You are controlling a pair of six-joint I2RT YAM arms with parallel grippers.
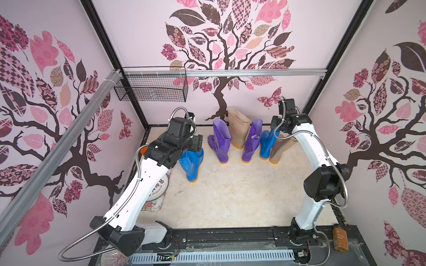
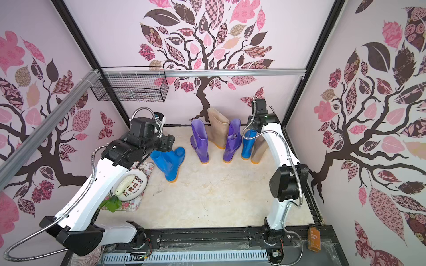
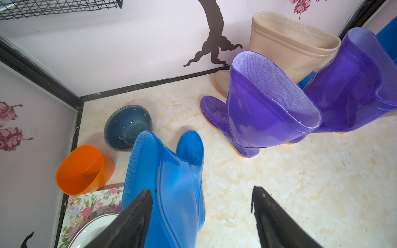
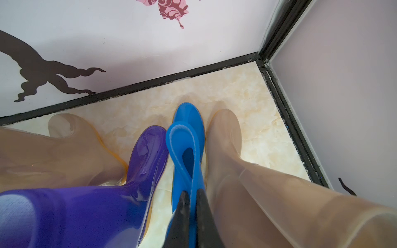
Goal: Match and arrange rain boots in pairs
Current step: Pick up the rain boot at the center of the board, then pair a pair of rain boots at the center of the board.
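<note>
Right gripper: fingers drawn narrow, pinching the shaft wall of the right-hand blue boot at its top rim (one finger on each face of the wall). This boot stands on its sole near the far right corner of the worktop, between the right purple boot and the tilted beige boot, just beside both. The tilted beige boot leans its shaft toward the right edge.

Left gripper: fingers spread wide, closed on nothing. One finger overlaps the top of the left-hand blue boot; contact cannot be told. That boot stands alone, well apart from the others, toward the left edge, with its toe pointing to the far edge.

Row along the far edge, in both top views: the left purple boot and the right purple boot stand side by side, heels toward the near edge. The upright beige boot stands behind the gap between them, against the back wall.

Far left corner: a grey-blue bowl and an orange cup, both standing upright. A plate rests on a floral mat by the left edge.
</note>
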